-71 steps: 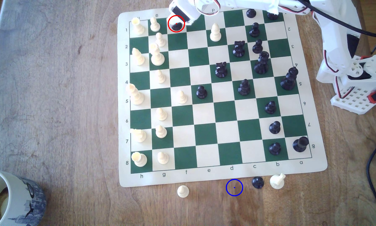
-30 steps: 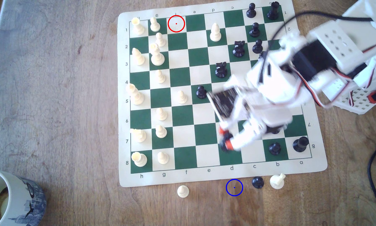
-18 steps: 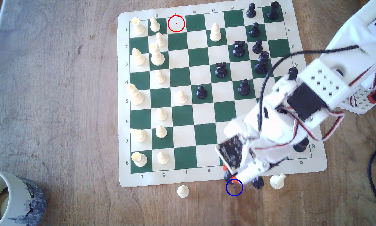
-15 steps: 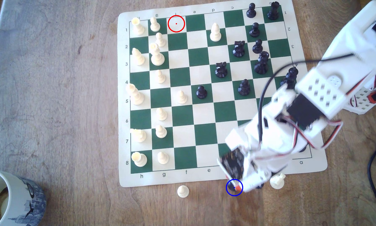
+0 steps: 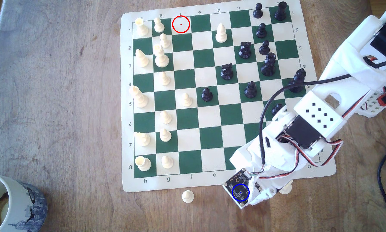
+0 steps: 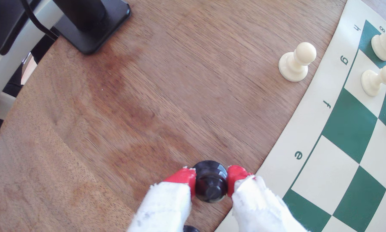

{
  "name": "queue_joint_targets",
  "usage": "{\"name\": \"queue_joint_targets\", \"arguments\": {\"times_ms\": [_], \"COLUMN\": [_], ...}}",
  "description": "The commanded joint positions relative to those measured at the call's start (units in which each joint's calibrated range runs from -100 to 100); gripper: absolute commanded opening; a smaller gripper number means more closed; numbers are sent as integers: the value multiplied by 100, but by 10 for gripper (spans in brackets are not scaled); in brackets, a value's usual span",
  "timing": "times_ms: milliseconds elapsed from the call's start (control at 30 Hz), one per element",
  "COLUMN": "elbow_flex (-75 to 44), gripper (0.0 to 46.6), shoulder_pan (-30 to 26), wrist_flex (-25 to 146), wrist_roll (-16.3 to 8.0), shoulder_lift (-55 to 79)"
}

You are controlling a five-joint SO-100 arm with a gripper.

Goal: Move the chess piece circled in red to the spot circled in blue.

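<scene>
Wrist view, item one: my gripper point(image 6: 211, 179), red-tipped jaws pinched on either side of the bishop point(image 6: 210, 183), one red tip touching each flank. The piece is seen from above, glossy black, over bare wood just off the board's pale border near the letter e. I cannot tell whether its base touches the table point(image 6: 125, 116) or hangs just above it.

Item two: a white pawn point(image 6: 297, 62) standing on the wood, well apart from the jaws, just beside the border by the letter g. Two more white pieces stand on the board point(image 6: 352, 133) past it.

Item three: a black stand foot point(image 6: 91, 24) at the table's far edge.

Exterior view, item four: my wrist and its circuit board lie over the blue ring point(image 5: 240, 192), which sits on the wood below the board's d file; the bishop is hidden beneath them. The white pawn point(image 5: 187, 196) stands to the exterior view's left of the ring, a white knight point(image 5: 286, 188) partly hidden by the arm to its right.

Item five: the red ring point(image 5: 181, 24) marks a bare pale square in the top row.

Item six: a mug point(image 5: 13, 205) at the exterior view's lower left corner.
</scene>
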Motion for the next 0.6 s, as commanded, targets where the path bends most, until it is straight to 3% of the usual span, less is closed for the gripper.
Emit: {"name": "queue_joint_targets", "arguments": {"times_ms": [0,200,267,333,367,567], "elbow_flex": [-12,70,70,88,97,34], "gripper": [27,28,63,142,160,194], "shoulder_pan": [52,68,76,123,146,256], "wrist_flex": [-87,-5,3,3,3,576], "wrist_roll": [54,103,103,98,83,34], "shoulder_lift": [-25,43,34,-42,-102,-840]}}
